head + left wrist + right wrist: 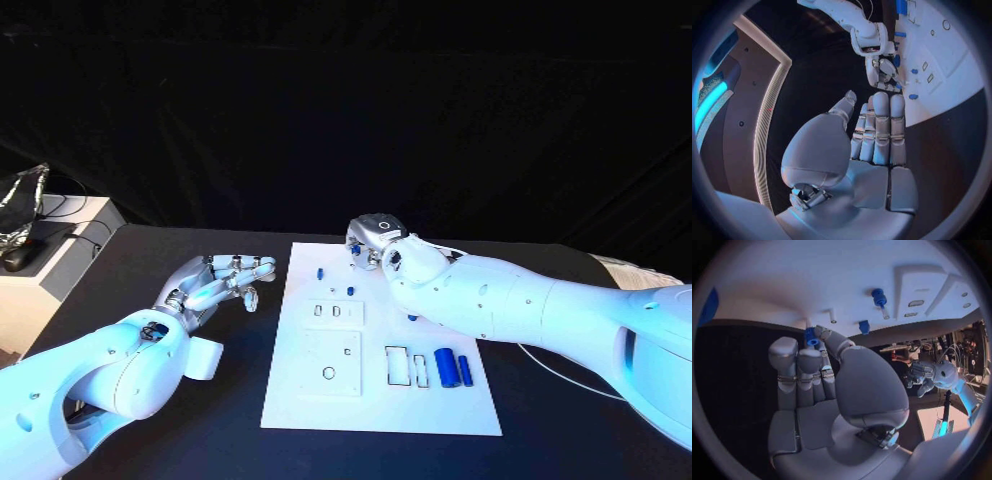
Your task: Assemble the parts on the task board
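Note:
The white task board [382,400] lies in the middle of the black table. My right hand [378,240] hovers over the board's far end and pinches a small blue part [811,336] between its thumb and fingertips [803,360]. A blue peg [878,296] stands in the board near it, and another small blue piece [864,326] sits at the board's edge. Two blue cylinders [453,367] lie side by side on the board's near right part. My left hand [224,280] hangs just left of the board, fingers partly curled and holding nothing [876,130].
Small blue pieces [320,272] dot the board's far left area, beside rectangular slots [336,312] and a round hole [329,373]. A white stand with a dark object [29,250] is off the table's far left corner. A white cable [555,370] trails right of the board.

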